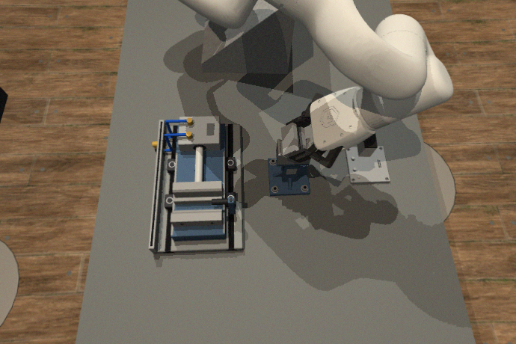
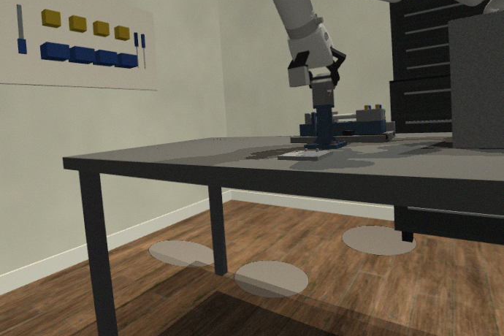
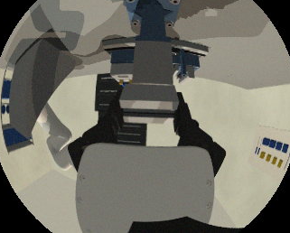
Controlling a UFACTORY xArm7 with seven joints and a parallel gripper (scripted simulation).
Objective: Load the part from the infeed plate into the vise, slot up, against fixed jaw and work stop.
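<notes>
A white arm reaches in from above in a bent, snaking curve, its wrist angled steeply down. The gripper points downward, its black fingers clamped on the sides of a grey block, held above the table.

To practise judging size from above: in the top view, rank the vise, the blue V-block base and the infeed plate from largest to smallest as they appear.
1. Vise, clearly largest.
2. Infeed plate and V-block base look alike; the gripper covers part of each, so I won't rank them.
</notes>
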